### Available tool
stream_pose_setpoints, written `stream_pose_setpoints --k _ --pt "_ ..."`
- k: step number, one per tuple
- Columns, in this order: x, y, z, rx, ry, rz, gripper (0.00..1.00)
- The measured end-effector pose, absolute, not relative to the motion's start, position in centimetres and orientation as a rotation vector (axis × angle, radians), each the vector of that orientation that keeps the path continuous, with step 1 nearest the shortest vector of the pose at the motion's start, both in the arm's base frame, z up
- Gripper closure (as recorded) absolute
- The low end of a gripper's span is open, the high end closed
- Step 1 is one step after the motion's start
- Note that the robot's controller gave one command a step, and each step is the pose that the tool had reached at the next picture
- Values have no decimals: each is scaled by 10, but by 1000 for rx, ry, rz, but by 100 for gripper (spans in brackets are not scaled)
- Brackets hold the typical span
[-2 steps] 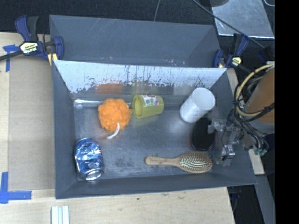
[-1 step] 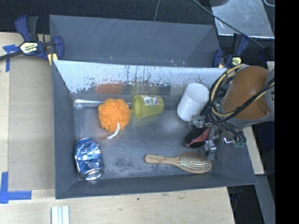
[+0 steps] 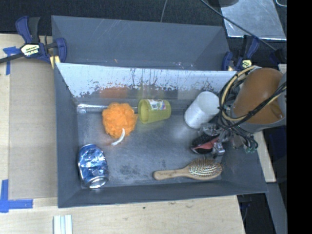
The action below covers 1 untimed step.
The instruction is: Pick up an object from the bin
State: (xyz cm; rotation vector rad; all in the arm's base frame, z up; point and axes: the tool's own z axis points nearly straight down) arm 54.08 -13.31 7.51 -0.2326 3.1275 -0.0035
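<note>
Several loose things lie in the grey metal bin (image 3: pixel 161 149), a sheet-walled box with sloping sides and a scuffed far wall. An orange mesh bath pouf (image 3: pixel 118 119), round and frilly with a white cord loop, sits at the back left, just beside a yellow-green plastic bottle (image 3: pixel 154 110) lying on its side, label showing. A crushed blue can (image 3: pixel 92 165), shiny and crumpled, is at the front left. A smooth, cylindrical white cup (image 3: pixel 199 110) lies at the back right. The arm enters from the right, its rounded orange cover (image 3: pixel 258 99) crossed by black cables. The gripper (image 3: pixel 208 144) is low over the floor's right side, between the white cup and the bristled oval head of a wooden hairbrush (image 3: pixel 190 171), which lies flat along the front wall, handle pointing left. Whether the gripper is released or clenched cannot be told
</note>
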Motion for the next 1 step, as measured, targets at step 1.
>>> stream_pose_setpoints --k 1 --pt "557 -136 241 -286 3111 -10 100"
